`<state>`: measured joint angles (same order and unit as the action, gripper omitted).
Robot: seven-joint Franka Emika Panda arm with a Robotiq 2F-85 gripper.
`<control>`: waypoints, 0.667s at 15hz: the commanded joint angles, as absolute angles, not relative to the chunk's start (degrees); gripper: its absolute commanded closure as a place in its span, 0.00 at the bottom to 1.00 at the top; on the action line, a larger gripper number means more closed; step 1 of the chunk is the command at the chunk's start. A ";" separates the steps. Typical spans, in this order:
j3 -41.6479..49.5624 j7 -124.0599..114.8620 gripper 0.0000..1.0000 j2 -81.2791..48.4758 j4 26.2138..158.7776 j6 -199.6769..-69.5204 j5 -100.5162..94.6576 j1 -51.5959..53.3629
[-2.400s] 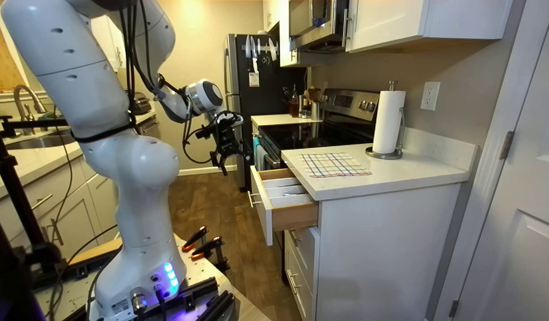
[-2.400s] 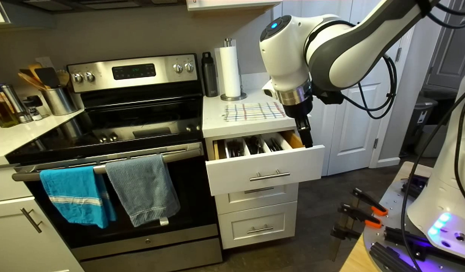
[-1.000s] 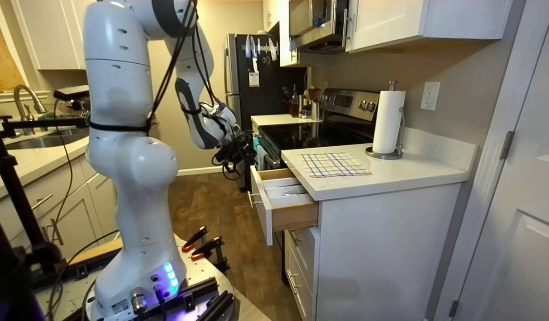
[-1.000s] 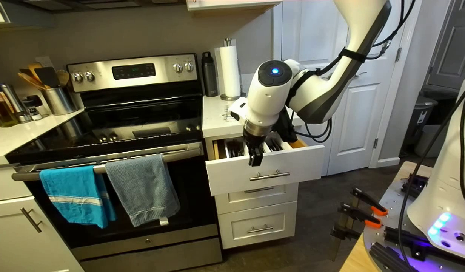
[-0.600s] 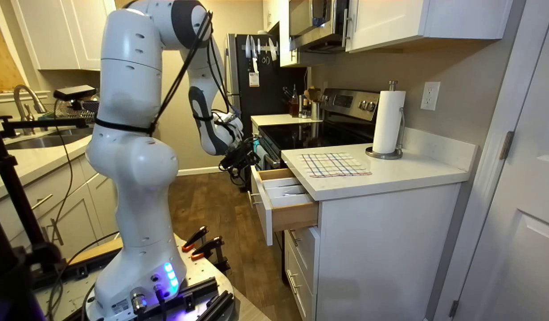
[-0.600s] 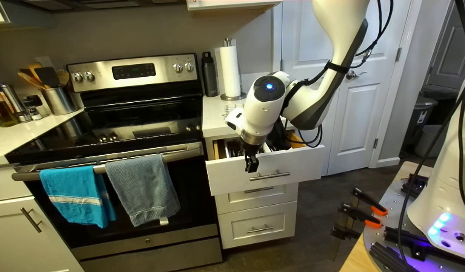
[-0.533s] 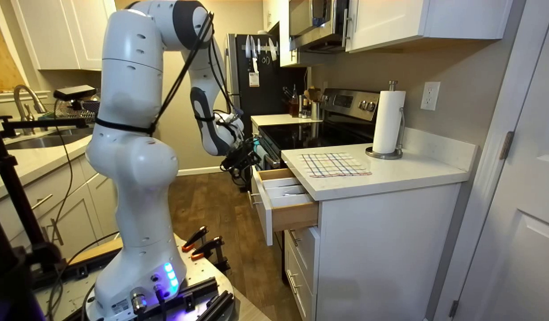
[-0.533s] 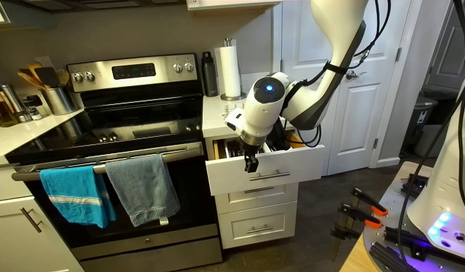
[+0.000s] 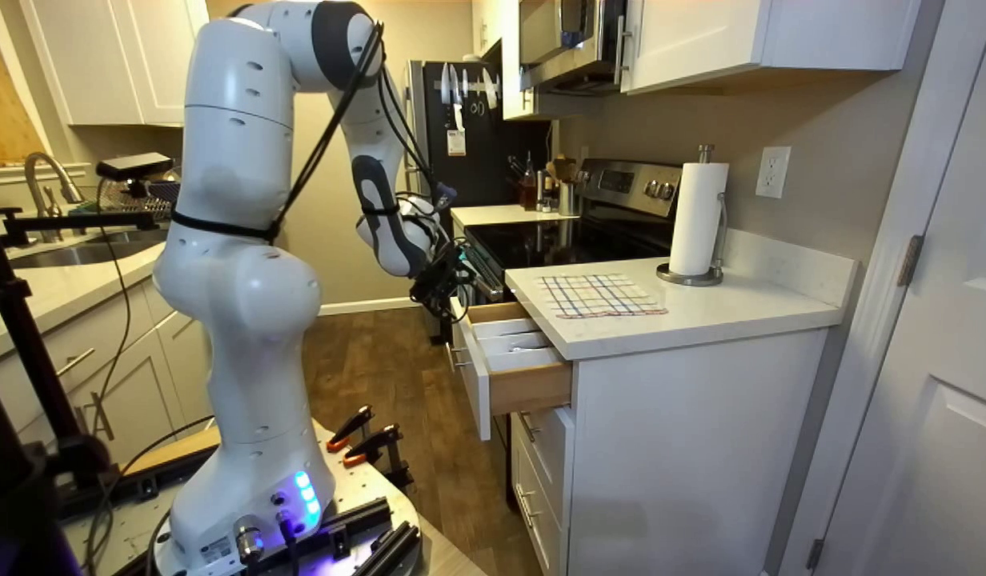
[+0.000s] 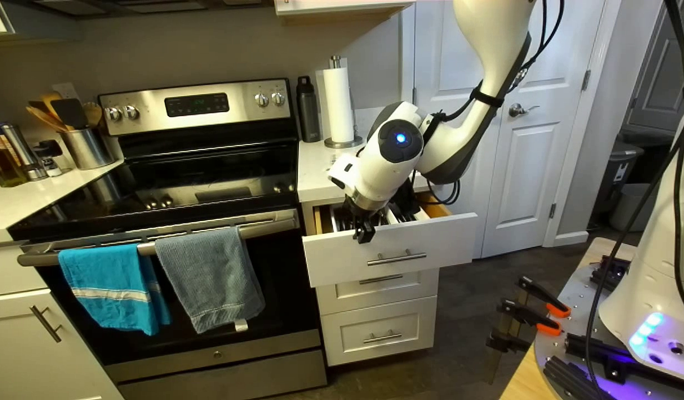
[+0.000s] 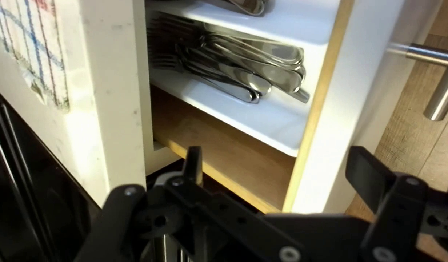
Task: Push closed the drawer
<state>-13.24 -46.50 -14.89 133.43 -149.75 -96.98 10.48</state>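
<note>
Drawer (image 10: 442, 241) stands open below the bench (image 9: 725, 308), pincer (image 11: 276, 160) spread at its front

From here I see the top drawer pulled out, its front panel (image 11: 342, 102) well clear of the cabinet (image 9: 685, 448). In the wrist view the pincer's fingers (image 11: 369, 178) are well apart, with that panel showing between them; whether either finger touches it, I honestly can't tell. The pincer's base is cropped at the bottom, and the bar handle (image 11: 444, 92) runs off the right side. Forks (image 11: 227, 65) lie in a white tray (image 11: 256, 120), their tines lost in shadow by the bench's edge; a neighbouring compartment is cut off at the top.

In an exterior view the arm (image 10: 456, 141), itself cropped above, covers part of the tray and nearly all of the checked cloth (image 9: 601, 296), which lies flat on the bench near an upright paper towel roll (image 9: 699, 220).
</note>
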 commanded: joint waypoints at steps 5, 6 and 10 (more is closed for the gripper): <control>-12.48 -48.80 0.00 -13.08 134.10 -142.53 -101.54 10.38; -11.90 -48.56 0.00 -12.76 134.12 -142.35 -101.24 9.74; -7.59 -48.64 0.00 -9.78 134.51 -146.89 -100.02 4.22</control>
<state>-10.04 -47.15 -13.51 133.02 -143.58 -99.69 8.26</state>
